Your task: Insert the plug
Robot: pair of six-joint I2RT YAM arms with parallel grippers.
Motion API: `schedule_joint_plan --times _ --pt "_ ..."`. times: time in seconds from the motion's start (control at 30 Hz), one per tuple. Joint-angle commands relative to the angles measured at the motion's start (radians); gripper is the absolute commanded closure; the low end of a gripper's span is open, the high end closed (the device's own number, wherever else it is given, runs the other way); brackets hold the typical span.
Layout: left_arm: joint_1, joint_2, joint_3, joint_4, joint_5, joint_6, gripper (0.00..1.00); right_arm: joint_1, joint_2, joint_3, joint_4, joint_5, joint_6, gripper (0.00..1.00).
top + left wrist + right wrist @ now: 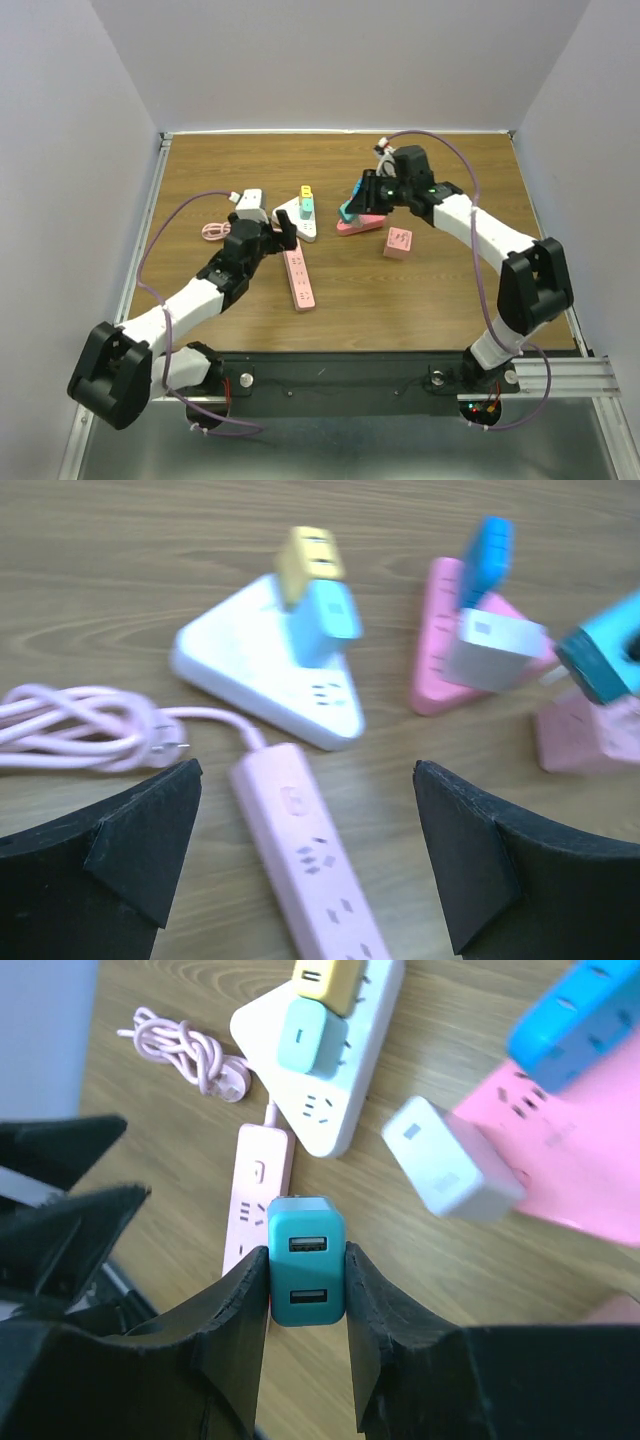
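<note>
Right gripper [306, 1258]: fingers closed on the teal plug [306, 1285], one pad on each side face. The USB face looks back at the wrist camera, so the prongs are judged to point away towards the table; they are hidden.

Left gripper [305, 780]: jaws spread wide, holding nothing, hovering over the pink power strip [310, 870].

Location of the task item: in the top view the plug sits right of centre, raised above the table, beside the pink triangular strip [358, 226].

Governing relation: in the right wrist view the pink power strip lies just behind and to the left of the plug, its long axis running top to bottom of that frame. In the top view the strip lies lower left of the plug, almost under the left gripper. The left arm is nearer the strip; the right arm carries the plug.

Judgement: insertion not yet done. Which socket is intended cannot be told; the white triangular strip [250, 670] also shows free sockets
</note>
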Motion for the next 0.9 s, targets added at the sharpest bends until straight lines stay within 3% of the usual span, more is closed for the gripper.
schedule_joint_plan --times 0.0,0.17,0.6,0.87 --pt "0.156 0.068 0.076 -0.019 0.029 -0.060 0.01 0.121 0.058 0.106 0.011 0.210 -0.025 1.00" --pt "0.271 0.154 0.083 0.073 0.116 -0.080 0.01 0.224 0.181 0.231 -0.004 0.347 -0.022 1.00" --pt "0.294 0.434 0.261 0.171 0.173 -0.051 0.02 0.292 0.348 0.338 -0.019 0.569 -0.004 1.00" --pt "0.302 0.556 0.309 0.171 0.178 -0.057 0.04 0.293 0.405 0.389 -0.016 0.574 0.007 1.00"
